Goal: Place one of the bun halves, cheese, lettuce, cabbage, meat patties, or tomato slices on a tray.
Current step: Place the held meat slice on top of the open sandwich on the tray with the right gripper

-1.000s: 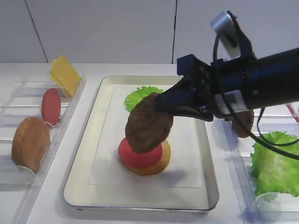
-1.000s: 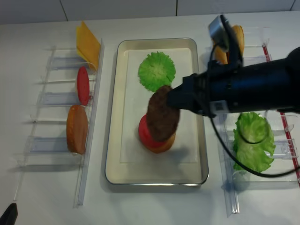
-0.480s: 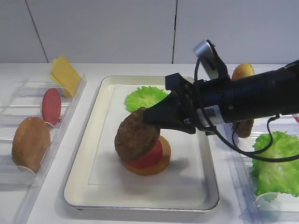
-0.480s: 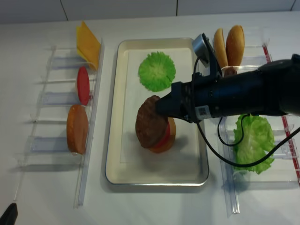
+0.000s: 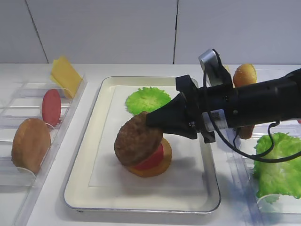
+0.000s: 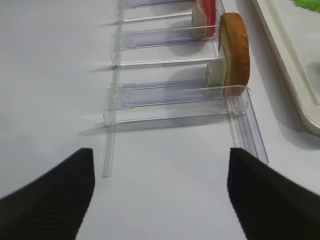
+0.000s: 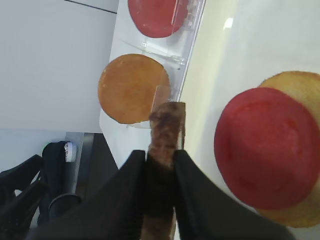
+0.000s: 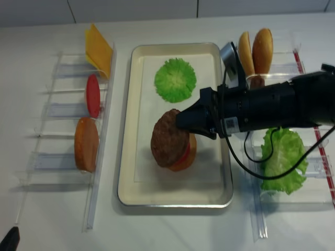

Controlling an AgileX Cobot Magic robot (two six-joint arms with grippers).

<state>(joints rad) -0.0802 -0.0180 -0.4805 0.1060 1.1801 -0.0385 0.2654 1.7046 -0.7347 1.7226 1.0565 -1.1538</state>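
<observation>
The right hand, clamped shut on the tilted meat patty, is probably risking it sliding off the tomato slice leftward

Right arm spans the tray's right rim, blocking approach from that side. Tray centre is taken by the stack under the patty; lettuce fills the far end. Bare paper at near end and left strip. Clear racks flank both sides.
</observation>
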